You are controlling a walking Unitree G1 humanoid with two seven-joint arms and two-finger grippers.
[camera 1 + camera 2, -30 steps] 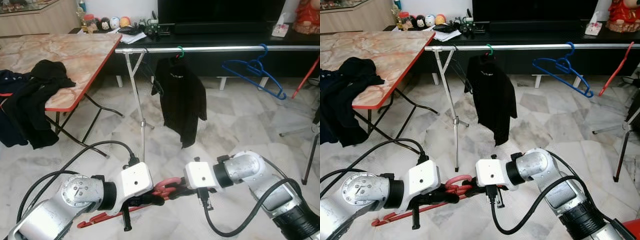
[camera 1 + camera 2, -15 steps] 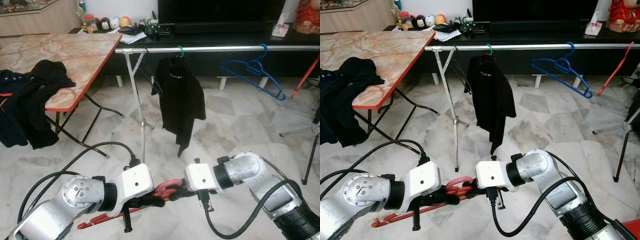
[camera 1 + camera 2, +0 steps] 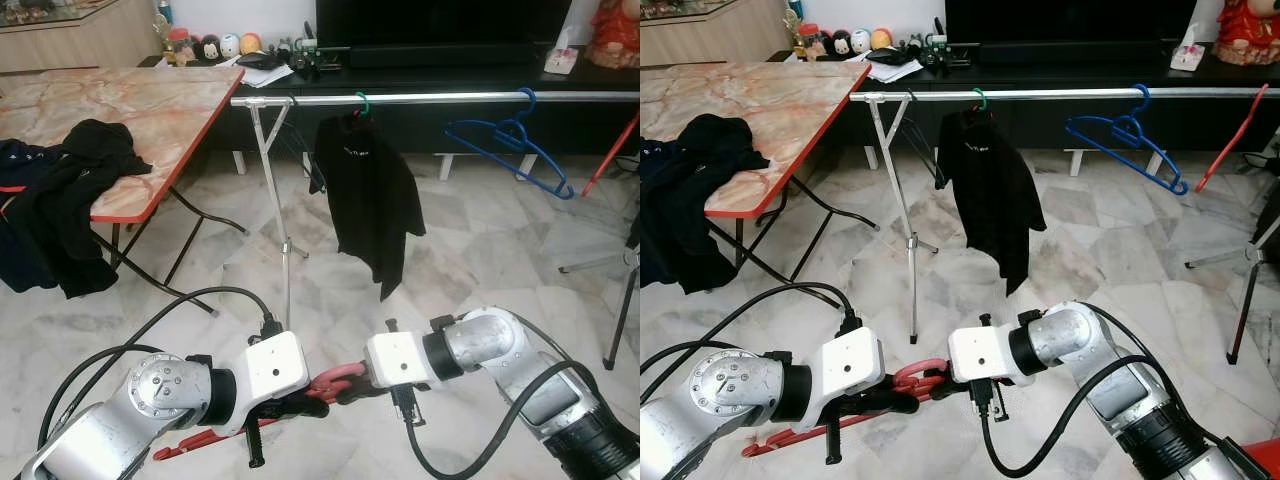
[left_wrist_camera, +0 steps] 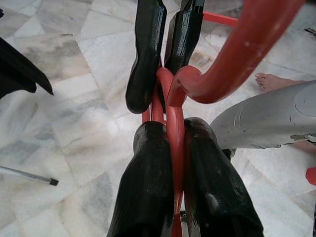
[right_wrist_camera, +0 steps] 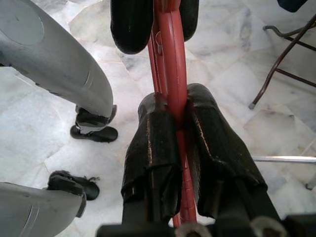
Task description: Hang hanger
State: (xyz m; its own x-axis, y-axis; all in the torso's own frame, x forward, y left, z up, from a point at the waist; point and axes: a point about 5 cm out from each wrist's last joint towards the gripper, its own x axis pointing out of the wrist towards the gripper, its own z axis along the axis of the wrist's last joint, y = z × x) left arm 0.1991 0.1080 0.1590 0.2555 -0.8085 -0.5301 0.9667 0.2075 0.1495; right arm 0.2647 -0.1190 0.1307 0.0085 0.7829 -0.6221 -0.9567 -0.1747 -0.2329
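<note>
Red hanger [image 3: 923,378] held low before robot, clamped by both grippers: left gripper [image 3: 902,401] closed on it, right gripper [image 3: 952,383] closed on it just beside, fingertips almost meeting. Ahead of grippers, rail [image 3: 440,97] set well apart, with black garment [image 3: 372,200] hung straight beyond, blue hanger [image 3: 512,140] to right. Rail leg [image 3: 284,240] stood between grippers and rail. Table [image 3: 150,105] with dark clothes [image 3: 70,200] seen ahead left.
</note>
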